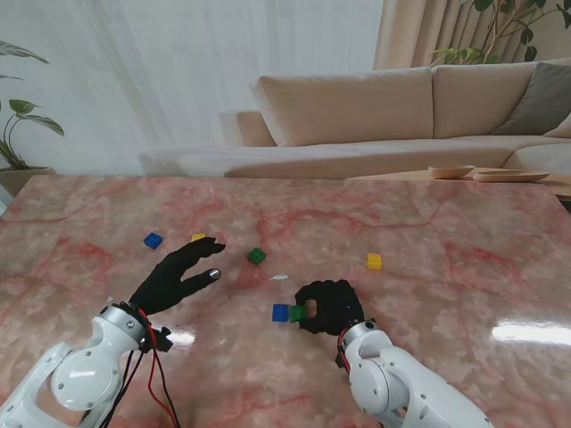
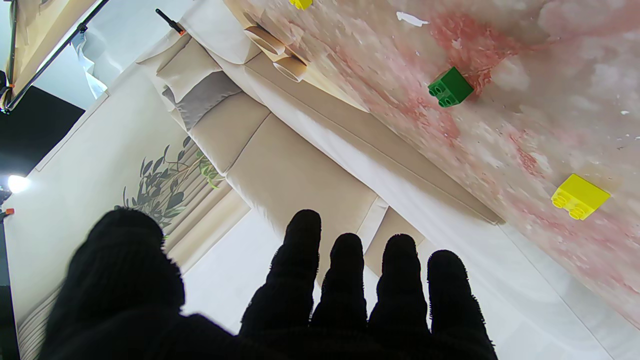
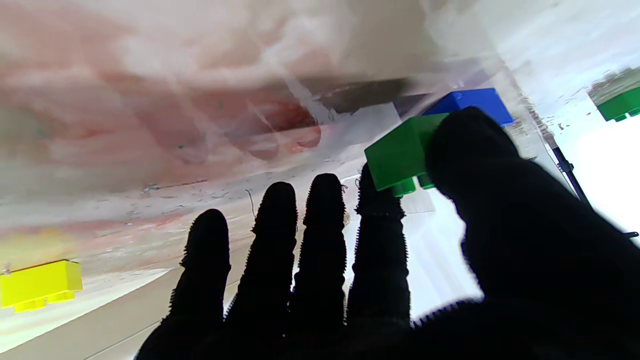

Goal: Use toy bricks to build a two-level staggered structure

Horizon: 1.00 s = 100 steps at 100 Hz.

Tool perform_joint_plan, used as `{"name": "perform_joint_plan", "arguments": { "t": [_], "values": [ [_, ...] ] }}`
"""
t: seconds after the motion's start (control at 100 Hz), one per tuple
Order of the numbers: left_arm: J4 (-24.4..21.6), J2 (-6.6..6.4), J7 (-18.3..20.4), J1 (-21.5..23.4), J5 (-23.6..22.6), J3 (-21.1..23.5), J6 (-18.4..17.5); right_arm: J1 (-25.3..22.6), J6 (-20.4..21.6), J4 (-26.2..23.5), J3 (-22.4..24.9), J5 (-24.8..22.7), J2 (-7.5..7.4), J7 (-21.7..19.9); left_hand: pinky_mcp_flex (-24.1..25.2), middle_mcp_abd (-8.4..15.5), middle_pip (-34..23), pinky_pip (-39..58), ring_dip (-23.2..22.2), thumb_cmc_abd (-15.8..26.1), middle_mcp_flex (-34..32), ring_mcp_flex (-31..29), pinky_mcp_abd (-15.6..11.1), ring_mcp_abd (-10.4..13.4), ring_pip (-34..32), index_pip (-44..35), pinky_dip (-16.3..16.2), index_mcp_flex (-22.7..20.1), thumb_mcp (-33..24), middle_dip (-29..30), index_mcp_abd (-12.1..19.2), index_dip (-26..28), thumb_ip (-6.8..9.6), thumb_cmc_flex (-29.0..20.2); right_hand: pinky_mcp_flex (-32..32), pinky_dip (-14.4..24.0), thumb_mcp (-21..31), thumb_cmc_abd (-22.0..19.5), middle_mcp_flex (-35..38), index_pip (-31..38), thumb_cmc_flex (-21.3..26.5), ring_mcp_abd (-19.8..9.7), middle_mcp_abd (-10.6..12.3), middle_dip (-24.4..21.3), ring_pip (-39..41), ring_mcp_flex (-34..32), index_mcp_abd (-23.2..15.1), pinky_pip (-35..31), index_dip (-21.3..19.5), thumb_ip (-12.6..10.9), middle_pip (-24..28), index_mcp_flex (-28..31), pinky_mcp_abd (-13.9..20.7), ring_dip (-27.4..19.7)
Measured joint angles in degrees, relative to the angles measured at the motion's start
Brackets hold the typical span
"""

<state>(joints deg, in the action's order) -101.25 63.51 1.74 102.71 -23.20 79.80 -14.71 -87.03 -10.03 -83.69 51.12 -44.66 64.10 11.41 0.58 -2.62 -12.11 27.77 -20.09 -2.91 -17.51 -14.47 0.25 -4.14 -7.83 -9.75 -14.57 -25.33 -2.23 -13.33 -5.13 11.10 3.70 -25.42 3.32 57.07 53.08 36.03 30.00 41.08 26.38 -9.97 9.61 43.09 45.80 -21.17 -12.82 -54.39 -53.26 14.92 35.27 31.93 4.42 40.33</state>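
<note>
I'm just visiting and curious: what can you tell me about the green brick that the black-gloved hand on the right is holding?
The green brick is a small, glossy toy block that looks like plastic, with round studs on one face. The right hand pinches it between thumb and forefinger, low over the pink marble table. It sits right against a blue brick of similar size, to that brick's right in the stand view; whether it rests on it or just beside it cannot be told.

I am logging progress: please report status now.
Right hand shut on green toy brick, beside blue toy brick. Left hand open. Nothing in the way.
</note>
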Motion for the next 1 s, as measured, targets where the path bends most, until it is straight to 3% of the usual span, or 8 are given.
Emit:
{"name": "perform_joint_plan", "arguments": {
  "t": [0.28,0.62,1.0],
  "values": [
    [-0.3,-0.01,0.0,0.2,-0.1,0.0,0.2,1.7,-0.5,1.7,-1.2,1.1,0.2,-0.3,0.0,0.0,0.0,0.0,0.0,0.0,0.0,0.0,0.0,0.0,0.0,0.0,0.0,0.0,0.0,0.0,0.0,0.0,0.0,0.0,-0.1,0.0,0.0,-0.4,-0.8,0.0,0.0,0.0,0.0,0.0,0.3,0.2,0.0,0.0,-0.1,0.0,0.0,-0.4,0.0,0.1],
    [-0.8,-0.01,0.1,0.6,-0.1,0.4,0.4,4.2,-0.7,4.1,-3.0,1.9,0.64,0.3,0.0,0.0,0.0,0.0,0.0,0.0,0.0,0.0,0.0,0.0,0.0,0.0,0.0,0.0,0.0,0.0,0.0,0.0,0.0,0.0,-0.8,0.0,0.0,-1.0,-1.5,-0.2,-0.6,-2.0,0.0,0.0,2.4,1.5,0.1,0.0,-0.2,0.0,0.1,-0.6,0.0,1.1],
    [-1.2,-0.03,0.3,1.1,-0.3,0.9,0.6,4.2,0.6,4.2,-2.8,0.6,0.38,-0.4,0.0,0.0,0.0,-0.6,0.0,0.0,0.0,0.0,0.0,0.0,0.0,0.0,0.0,0.0,0.0,0.0,0.0,0.0,0.0,0.0,-0.8,0.0,0.0,-1.1,-2.3,-0.9,-0.6,-2.1,0.6,0.5,1.5,2.8,0.1,0.0,-0.8,0.0,-0.1,-0.6,0.0,1.1]
  ]
}}
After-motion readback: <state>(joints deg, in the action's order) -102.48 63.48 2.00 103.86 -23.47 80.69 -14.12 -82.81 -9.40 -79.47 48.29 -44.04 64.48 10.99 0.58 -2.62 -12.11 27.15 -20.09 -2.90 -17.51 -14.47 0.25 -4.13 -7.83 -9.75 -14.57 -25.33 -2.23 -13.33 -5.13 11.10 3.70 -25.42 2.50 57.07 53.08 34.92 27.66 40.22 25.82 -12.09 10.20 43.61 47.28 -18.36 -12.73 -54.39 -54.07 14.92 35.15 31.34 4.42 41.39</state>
